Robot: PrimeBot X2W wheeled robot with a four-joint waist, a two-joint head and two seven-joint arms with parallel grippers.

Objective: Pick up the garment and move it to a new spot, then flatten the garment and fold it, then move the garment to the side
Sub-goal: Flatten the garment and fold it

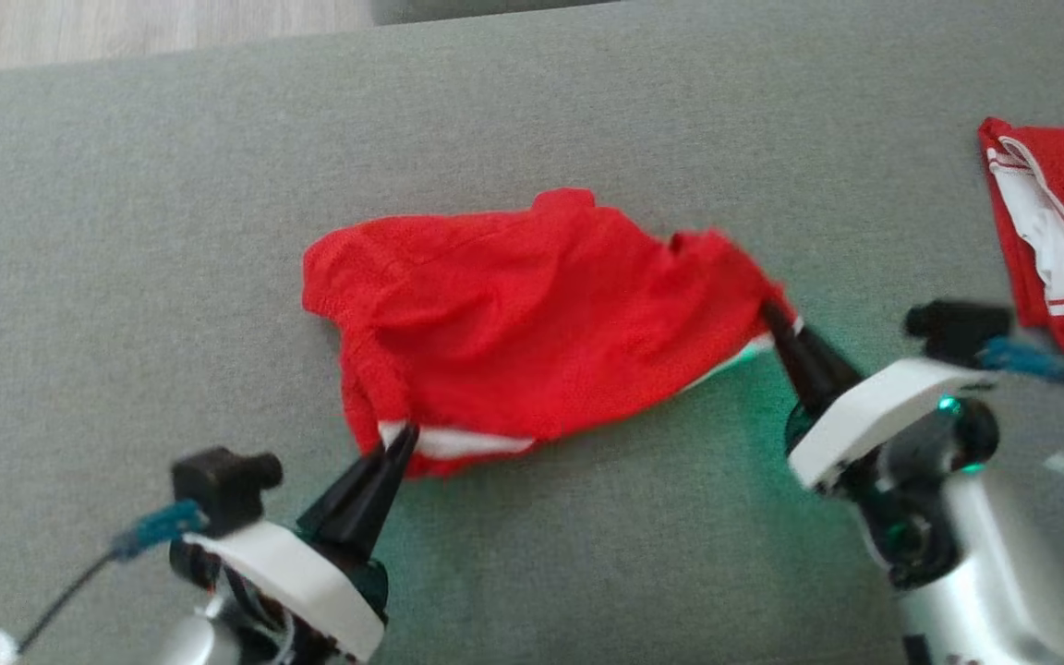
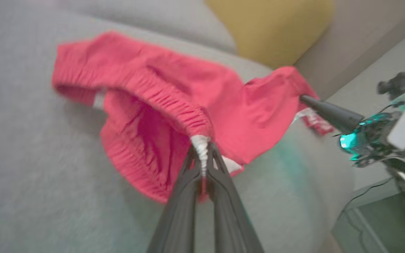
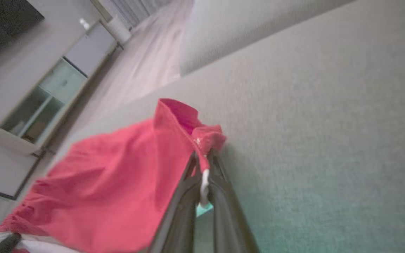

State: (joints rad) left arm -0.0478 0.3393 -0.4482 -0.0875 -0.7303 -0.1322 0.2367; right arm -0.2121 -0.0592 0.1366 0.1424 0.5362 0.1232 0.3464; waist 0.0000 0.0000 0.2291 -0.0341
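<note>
The garment (image 1: 532, 314), red with white trim, lies crumpled at the centre of the head view on a grey upholstered surface (image 1: 126, 231). The left tool (image 1: 403, 443), at lower left, is closed on the garment's white-trimmed near edge; the left wrist view shows the white band pinched between both fingers. The right tool (image 1: 775, 321), at centre right, is closed on the garment's right-hand edge; the right wrist view shows red cloth and a white strip clamped between its fingers. A second red garment (image 1: 1058, 231) lies at the upper right, well apart. A yellow cushion (image 2: 269, 28) occupies the top of the left wrist view.
</note>
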